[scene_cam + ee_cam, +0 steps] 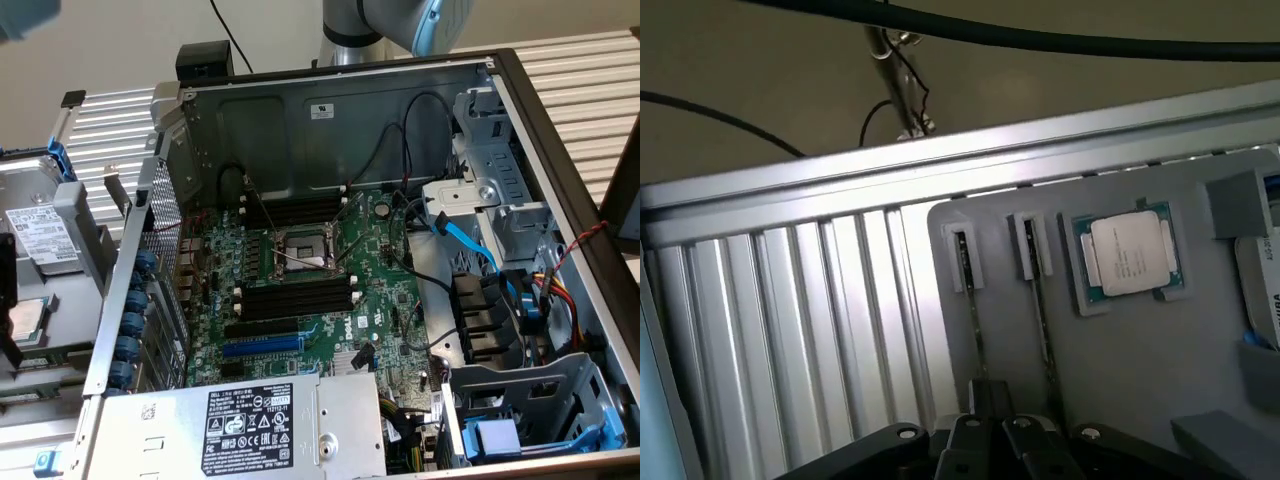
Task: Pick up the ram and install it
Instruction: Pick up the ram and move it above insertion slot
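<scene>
Exterior view: an open computer case [560,150] lies on a ribbed aluminium surface [580,70], and part of the robot arm [395,20] shows above its rear wall. Inside the case is the green motherboard [385,290] with a CPU socket [305,250] near its middle. One bank of long black memory slots [295,298] with white end clips lies on the near side of the socket, and another bank [295,210] lies on the far side. Their long axes run across the picture. A grey power supply [250,425] with a black label closes off the near edge of the case. A blue cable [465,240] curves along the drive bay at the exterior view's right. At the exterior view's left, outside the case, is a grey tray [75,215] with a processor [22,320] on it.

Wrist view: the pincer [990,400] is closed on a ram. It hangs over the grey tray [1140,380], which lies on the ribbed surface [790,330]. This ram [976,330] stands on edge in the tray, seen as a thin dark line. One end sits in a slotted holder [965,262], and its long axis runs from there toward the pincer. A second ram [1043,330] stands just beside it and parallel to it, in a holder of its own. Next to that one, a processor [1130,255] lies flat in a square recess.
</scene>
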Motion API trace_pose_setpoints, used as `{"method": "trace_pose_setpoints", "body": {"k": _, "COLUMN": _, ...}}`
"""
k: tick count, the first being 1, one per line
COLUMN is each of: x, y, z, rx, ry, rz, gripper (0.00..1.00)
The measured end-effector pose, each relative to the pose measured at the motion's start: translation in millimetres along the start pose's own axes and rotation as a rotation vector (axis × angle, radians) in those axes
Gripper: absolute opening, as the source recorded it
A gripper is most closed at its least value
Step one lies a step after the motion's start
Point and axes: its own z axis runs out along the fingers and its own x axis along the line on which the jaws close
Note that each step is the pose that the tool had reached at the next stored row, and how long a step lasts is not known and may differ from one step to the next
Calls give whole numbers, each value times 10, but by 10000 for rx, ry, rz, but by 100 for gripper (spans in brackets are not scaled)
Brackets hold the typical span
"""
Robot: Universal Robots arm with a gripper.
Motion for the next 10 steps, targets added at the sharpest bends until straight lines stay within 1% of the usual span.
{"method": "trace_pose_setpoints", "body": {"k": 7, "x": 0, "y": -3, "z": 29, "rx": -21, "ry": 60, "rz": -1250, "gripper": 11}}
{"method": "trace_pose_setpoints", "body": {"k": 10, "x": -2, "y": -11, "z": 32, "rx": -26, "ry": 76, "rz": -1605, "gripper": 11}}
